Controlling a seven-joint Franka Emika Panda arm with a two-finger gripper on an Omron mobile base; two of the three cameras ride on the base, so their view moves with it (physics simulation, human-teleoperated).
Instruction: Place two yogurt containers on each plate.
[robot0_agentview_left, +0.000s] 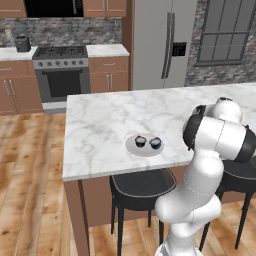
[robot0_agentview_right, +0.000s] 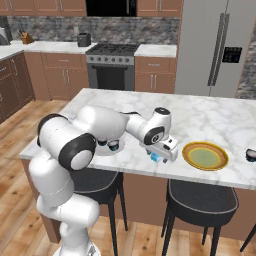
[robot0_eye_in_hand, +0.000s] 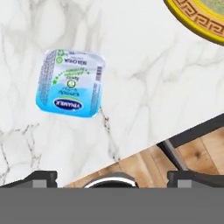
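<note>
While your jaws hang wide open w/ nothing held, blue yogurt container sits on tabletop nr gold-rim plate; two dark cups on grey plate.

My arm reaches from lower left toward the middle of the right base view, elbow bent, wrist turned down. My gripper sits at frame centre, fingers spread wide at the hand view's bottom corners, holding nothing.
</note>
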